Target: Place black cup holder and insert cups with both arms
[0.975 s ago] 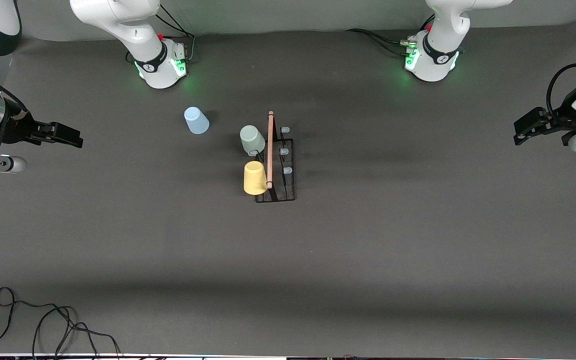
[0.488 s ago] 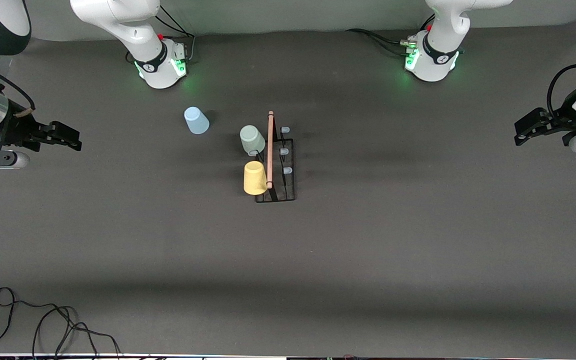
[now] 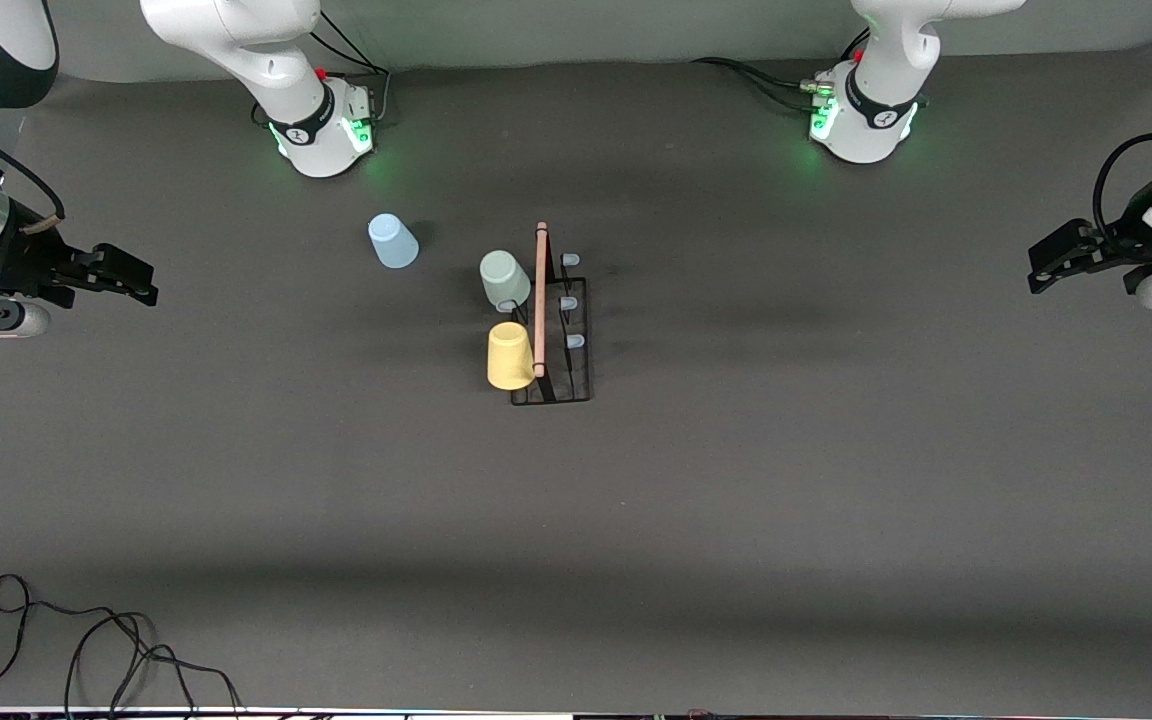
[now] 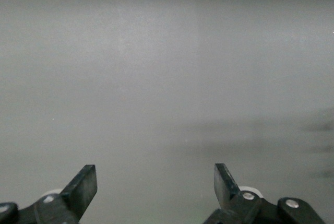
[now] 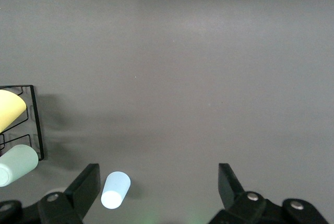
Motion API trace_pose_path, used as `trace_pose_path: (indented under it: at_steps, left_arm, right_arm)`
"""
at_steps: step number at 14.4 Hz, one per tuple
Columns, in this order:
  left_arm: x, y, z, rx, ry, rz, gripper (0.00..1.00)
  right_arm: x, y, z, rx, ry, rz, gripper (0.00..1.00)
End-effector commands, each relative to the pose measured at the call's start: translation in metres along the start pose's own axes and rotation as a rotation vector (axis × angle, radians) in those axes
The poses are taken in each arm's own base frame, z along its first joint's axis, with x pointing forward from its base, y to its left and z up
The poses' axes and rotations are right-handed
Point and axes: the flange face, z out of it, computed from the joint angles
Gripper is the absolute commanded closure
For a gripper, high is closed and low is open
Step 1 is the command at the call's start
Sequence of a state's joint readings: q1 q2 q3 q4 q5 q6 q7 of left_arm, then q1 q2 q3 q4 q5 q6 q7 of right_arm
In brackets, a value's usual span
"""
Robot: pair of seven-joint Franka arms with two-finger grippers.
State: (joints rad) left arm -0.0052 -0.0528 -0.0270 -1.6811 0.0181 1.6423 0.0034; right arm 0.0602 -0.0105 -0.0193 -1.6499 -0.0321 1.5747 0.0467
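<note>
The black cup holder (image 3: 564, 385) stands mid-table, its wooden rod handle (image 3: 540, 300) on top. The pale green cup (image 3: 504, 278) and the yellow cup (image 3: 510, 355) sit upturned on its prongs on the side toward the right arm. The light blue cup (image 3: 392, 241) stands upturned on the table, toward the right arm's base. My right gripper (image 3: 144, 284) is open and empty at the right arm's end. Its wrist view shows the blue cup (image 5: 116, 189), green cup (image 5: 15, 165), yellow cup (image 5: 10, 109) and holder (image 5: 35, 130). My left gripper (image 3: 1038, 270) is open and empty at the left arm's end, and in its wrist view (image 4: 155, 187) only bare table shows.
Three bare prongs (image 3: 568, 302) stand on the holder's side toward the left arm. The right arm's base (image 3: 321, 130) and the left arm's base (image 3: 866, 120) stand along the table's edge farthest from the front camera. Black cables (image 3: 86, 650) lie at the near corner at the right arm's end.
The right gripper has drawn back slightly toward its end of the table. The left gripper has barely shifted. The cups and the holder have not moved.
</note>
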Motion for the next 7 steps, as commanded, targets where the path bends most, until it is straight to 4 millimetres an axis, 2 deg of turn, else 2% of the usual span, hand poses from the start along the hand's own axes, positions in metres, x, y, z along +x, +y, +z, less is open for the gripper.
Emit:
trace_pose_path:
  at_steps: [1,7]
  left_arm:
    - [-0.0027,-0.0014,-0.0016,0.007,0.001,0.005,0.0]
    - [-0.0015,-0.0003,0.0009,0.003,-0.003,-0.005,0.0]
  right_arm:
    - [-0.001,-0.0016,-0.0023,-0.01,0.016,-0.02,0.0]
    - [-0.0011,-0.0024,-0.0016,-0.011,0.015,-0.021,0.0]
